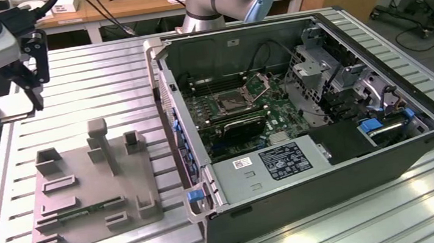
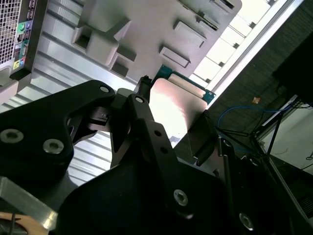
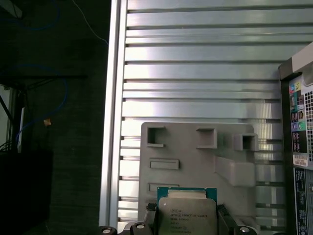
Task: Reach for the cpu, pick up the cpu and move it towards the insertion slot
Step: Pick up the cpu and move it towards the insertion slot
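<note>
As I look through the first wrist view, the small flat square cpu (image 3: 187, 211) shows a shiny silver metal lid with a thin green rim. It is clamped edge to edge between the two fingers (image 3: 151, 218) of the black gripper (image 3: 187, 223). In the second wrist view its underside looks pale and glossy.

In the exterior view the chip hangs at the far left, above the edge of the ribbed aluminium table (image 1: 97, 74). Rightward lies a grey moulded fixture plate (image 1: 85, 185) with upright posts, then the open black computer case (image 1: 316, 196). The case's near wall rises between the gripper and the metal-framed insertion slot (image 1: 229, 101) in the green motherboard (image 1: 281, 108), well apart from the chip.

The first wrist view cuts off the chip's lower edge, and I cannot make out the slot's dark centre.
</note>
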